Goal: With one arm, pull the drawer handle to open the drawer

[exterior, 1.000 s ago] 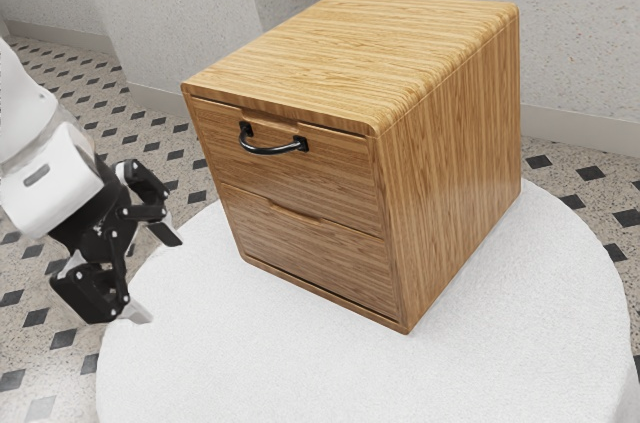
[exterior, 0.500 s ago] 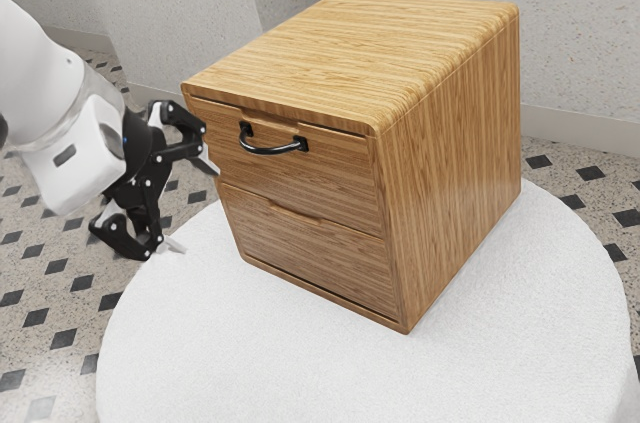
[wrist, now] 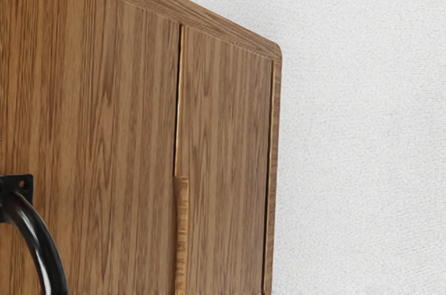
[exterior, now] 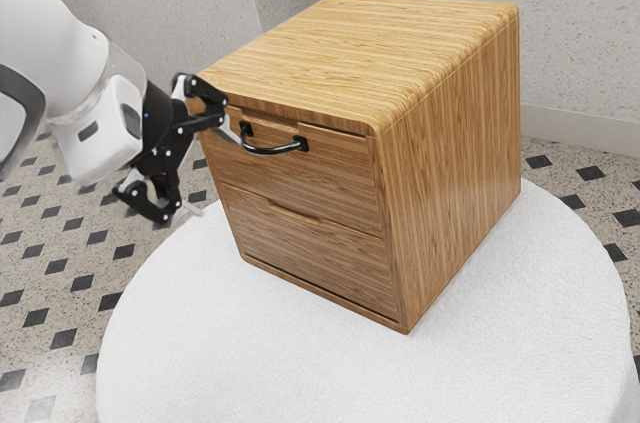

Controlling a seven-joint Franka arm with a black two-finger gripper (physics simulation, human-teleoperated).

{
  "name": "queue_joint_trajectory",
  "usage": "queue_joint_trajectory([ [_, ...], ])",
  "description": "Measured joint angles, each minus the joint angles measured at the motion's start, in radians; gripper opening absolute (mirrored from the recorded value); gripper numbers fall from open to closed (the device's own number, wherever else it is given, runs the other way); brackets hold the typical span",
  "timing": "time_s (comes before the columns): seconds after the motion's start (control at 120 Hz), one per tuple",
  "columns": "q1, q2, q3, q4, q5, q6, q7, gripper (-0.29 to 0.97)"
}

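Claw (exterior: 205,155) agape, drawer handle (wrist: 36,239) partly cropped

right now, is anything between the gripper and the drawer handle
No. In the exterior view the open gripper sits close beside the handle with nothing in the gap; only the top drawer front lies behind.

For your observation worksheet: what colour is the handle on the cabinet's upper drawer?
Black. The handle shows best in the exterior view.
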Motion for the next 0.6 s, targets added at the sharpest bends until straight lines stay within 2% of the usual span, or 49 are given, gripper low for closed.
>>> queue_joint_trajectory([
  [0.292,0.010,0.060,0.009,0.009,-0.008,0.042,0.050,0.68],
  [0.6,0.013,0.067,0.019,-0.001,-0.018,0.064,0.077,0.68],
])
